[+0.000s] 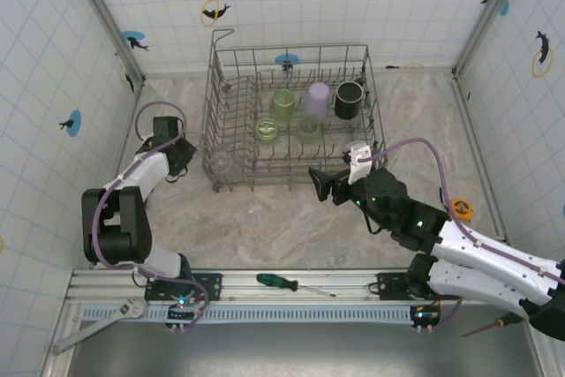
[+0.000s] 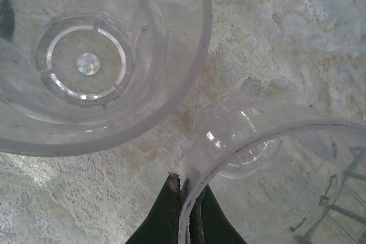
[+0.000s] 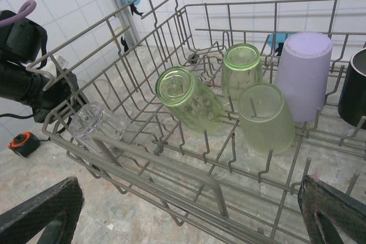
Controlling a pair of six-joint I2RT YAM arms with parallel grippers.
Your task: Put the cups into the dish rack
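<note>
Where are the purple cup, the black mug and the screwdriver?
purple cup [image 1: 318, 96]: top external view, on its top face.
black mug [image 1: 349, 101]: top external view, on its middle.
screwdriver [image 1: 275, 282]: top external view, on its green handle.

Bare table [image 1: 265, 227] in front of dish rack [image 1: 300, 48]

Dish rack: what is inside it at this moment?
The dish rack holds three green tumblers, one of them leaning on its side, a lilac tumbler, a clear tumbler and a black mug. Anything under the opaque lilac tumbler is covered.
</note>
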